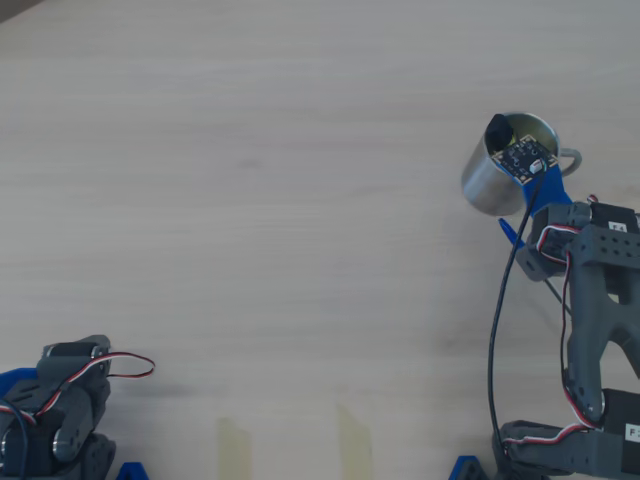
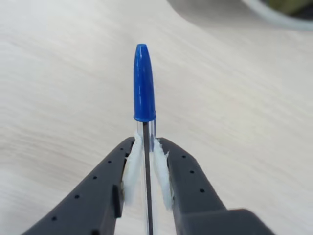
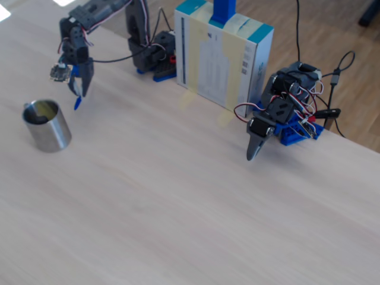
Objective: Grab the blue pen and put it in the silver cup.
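Right up close in the wrist view, the claw (image 2: 145,161) is pinching the blue pen (image 2: 144,88) by its clear barrel between white-padded fingers (image 2: 131,171), with the blue cap sticking out past the tips over the bare table (image 2: 58,98). From the fixed view the arm is hanging in the air holding the pen just beside and above the silver cup (image 3: 46,126), which is standing upright on the table.

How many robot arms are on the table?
2. One dark grey arm holds a thin blue-capped pen in its gripper beside the shiny steel cup. Another arm sits folded by the cardboard box in the fixed view.
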